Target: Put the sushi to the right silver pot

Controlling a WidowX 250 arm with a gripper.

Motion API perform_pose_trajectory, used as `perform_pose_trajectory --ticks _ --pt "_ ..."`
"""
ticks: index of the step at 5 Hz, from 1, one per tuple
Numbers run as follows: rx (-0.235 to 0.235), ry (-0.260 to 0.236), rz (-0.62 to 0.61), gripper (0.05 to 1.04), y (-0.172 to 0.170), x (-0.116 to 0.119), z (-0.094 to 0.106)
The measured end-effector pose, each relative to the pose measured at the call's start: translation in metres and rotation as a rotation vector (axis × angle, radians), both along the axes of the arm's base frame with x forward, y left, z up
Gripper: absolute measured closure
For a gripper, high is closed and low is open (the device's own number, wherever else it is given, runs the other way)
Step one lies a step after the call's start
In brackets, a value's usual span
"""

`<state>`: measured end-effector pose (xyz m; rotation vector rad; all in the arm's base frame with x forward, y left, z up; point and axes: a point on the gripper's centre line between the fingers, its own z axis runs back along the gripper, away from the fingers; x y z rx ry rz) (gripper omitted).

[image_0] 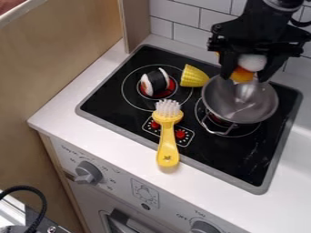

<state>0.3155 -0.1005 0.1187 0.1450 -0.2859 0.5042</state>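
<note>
The gripper (pixel 248 76) hangs at the upper right, over the back part of the silver pot (pixel 259 111). Between its fingers it holds an orange and white piece (pixel 252 62) that looks like sushi, white on top and orange below. The pot stands on the right burner with its wire handle toward the front. Another sushi piece (pixel 159 81), white with a black band, lies on the left burner, apart from the gripper.
A yellow corn piece (pixel 193 76) lies between the left burner and the pot. The yellow brush (pixel 168 136) lies across the stove's front edge, bristles toward the back. A tiled wall (pixel 182 13) stands behind, a wooden panel (pixel 57 54) at left.
</note>
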Motion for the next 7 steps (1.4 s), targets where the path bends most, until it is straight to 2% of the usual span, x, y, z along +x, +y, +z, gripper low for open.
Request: perform_pose_trajectory --ticks 3,4,5,7 --pt "0.001 -0.042 -0.026 0.412 0.002 0.006 -0.015" --pt "0.005 -0.041 -0.028 0.336 0.004 0.004 -0.018" --pt "0.004 -0.022 -0.023 0.098 0.006 0.002 -0.018" --pt "0.008 0.013 -0.021 0.083 0.006 0.001 -0.012"
